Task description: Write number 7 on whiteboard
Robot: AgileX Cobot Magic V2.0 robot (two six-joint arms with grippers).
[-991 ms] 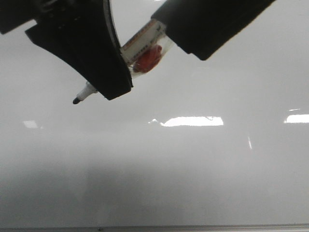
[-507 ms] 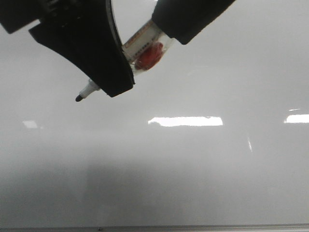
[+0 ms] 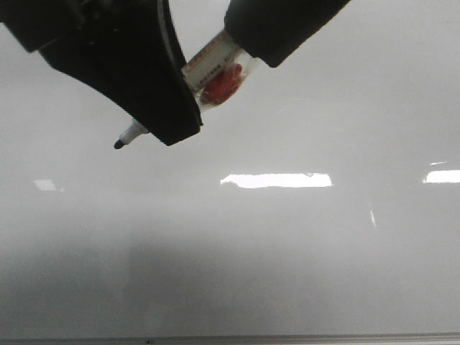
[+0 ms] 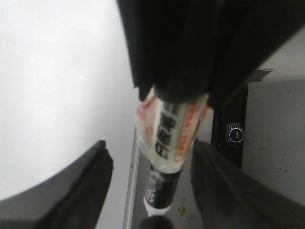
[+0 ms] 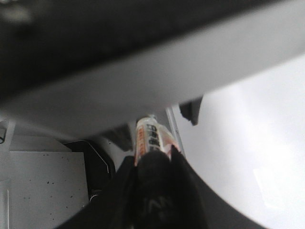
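Soft, flat light from my end, with glare on the board.
I see bright rectangular reflections on the whiteboard (image 3: 302, 237), a dim band toward its lower edge, and both wrist views blurred close up.

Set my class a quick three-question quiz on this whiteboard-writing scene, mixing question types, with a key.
1. True or false: the marker has its dark tip uncapped.
2. Which gripper is shut on the marker? A. left B. right
3. In the front view, is any drawn stroke visible on the whiteboard?

Key:
1. True.
2. B: the right gripper clamps the marker's barrel.
3. No. Only bright reflections show on the board.
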